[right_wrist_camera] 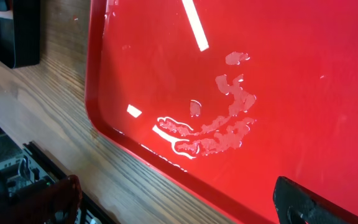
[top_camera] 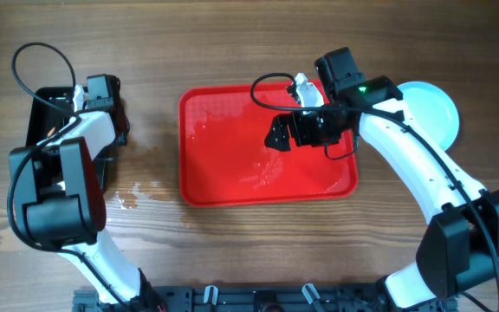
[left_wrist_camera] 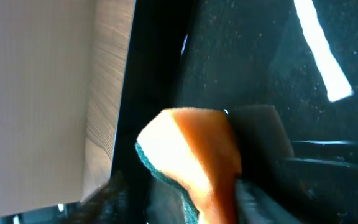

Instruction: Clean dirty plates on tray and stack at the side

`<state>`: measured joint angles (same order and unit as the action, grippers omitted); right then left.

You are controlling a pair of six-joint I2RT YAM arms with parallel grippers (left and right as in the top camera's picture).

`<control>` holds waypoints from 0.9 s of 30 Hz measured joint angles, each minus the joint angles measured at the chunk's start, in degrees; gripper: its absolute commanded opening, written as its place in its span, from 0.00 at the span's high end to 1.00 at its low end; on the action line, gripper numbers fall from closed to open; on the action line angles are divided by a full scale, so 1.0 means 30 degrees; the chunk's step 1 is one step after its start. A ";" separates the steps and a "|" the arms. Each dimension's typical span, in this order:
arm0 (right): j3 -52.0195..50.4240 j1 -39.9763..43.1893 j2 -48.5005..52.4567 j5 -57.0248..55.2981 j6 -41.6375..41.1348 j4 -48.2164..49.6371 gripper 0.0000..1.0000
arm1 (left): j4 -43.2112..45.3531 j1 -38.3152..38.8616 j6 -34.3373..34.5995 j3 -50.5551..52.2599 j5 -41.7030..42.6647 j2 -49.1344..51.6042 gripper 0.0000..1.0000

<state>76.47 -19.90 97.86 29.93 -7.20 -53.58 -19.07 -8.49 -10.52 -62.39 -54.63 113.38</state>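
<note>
Zero plates (top_camera: 431, 108) are on the tray (top_camera: 223, 147) going by the overhead. They sit on the surface just to its right, and my right hand (top_camera: 288, 132) hangs over the wet tray.

Left wrist: left hand (left_wrist_camera: 197, 180) is at the bin (left_wrist_camera: 278, 62) with the sponge (left_wrist_camera: 191, 155). Can't tell if it's gripped or loose.

Right wrist: fingers (right_wrist_camera: 309, 202) spread wide, nothing between them, just puddles (right_wrist_camera: 229, 124) on the red.

Plates look stiff and light, probably slick while wet, so I'd pinch the rim.
</note>
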 measured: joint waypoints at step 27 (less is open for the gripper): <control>0.0000 0.0000 0.0000 0.0000 0.0000 -0.0488 0.00 | -0.6586 -0.5297 1.1781 -0.3206 1.5263 -0.6819 0.96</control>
<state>76.47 -19.90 97.86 29.93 -7.20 -55.05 -38.83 -24.38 24.82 -72.01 -8.84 92.92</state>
